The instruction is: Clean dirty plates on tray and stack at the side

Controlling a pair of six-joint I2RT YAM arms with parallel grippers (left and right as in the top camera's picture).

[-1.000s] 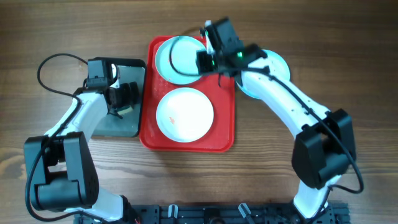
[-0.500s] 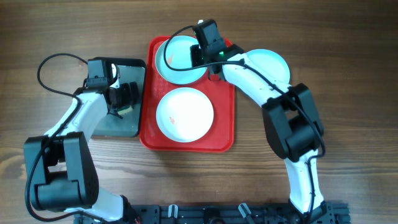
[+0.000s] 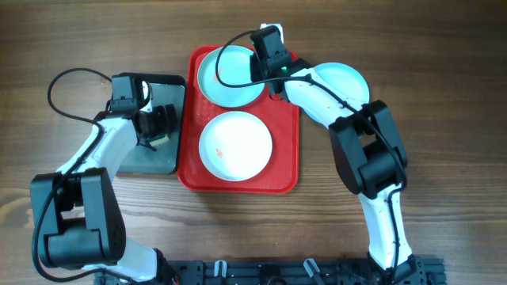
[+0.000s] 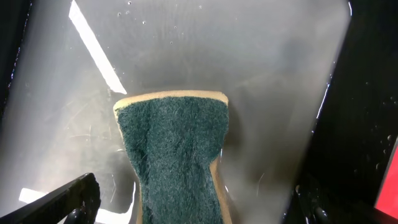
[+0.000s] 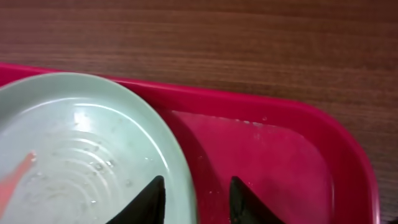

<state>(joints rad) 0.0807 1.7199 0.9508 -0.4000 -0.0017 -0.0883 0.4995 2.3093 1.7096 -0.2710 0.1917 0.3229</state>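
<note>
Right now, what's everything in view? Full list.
table: 1, brown wood, under everything
red tray: 1, red, table centre
tray blue plate: 1, light blue, far end of red tray, reddish smear
side blue plate: 1, light blue, on table right of red tray
white plate: 1, white, near end of red tray
grey tray: 1, dark grey, left of red tray
sponge: 1, green on tan, in grey tray
left end effector: open, over sponge
right end effector: astride tray blue plate's rim, not closed
</note>
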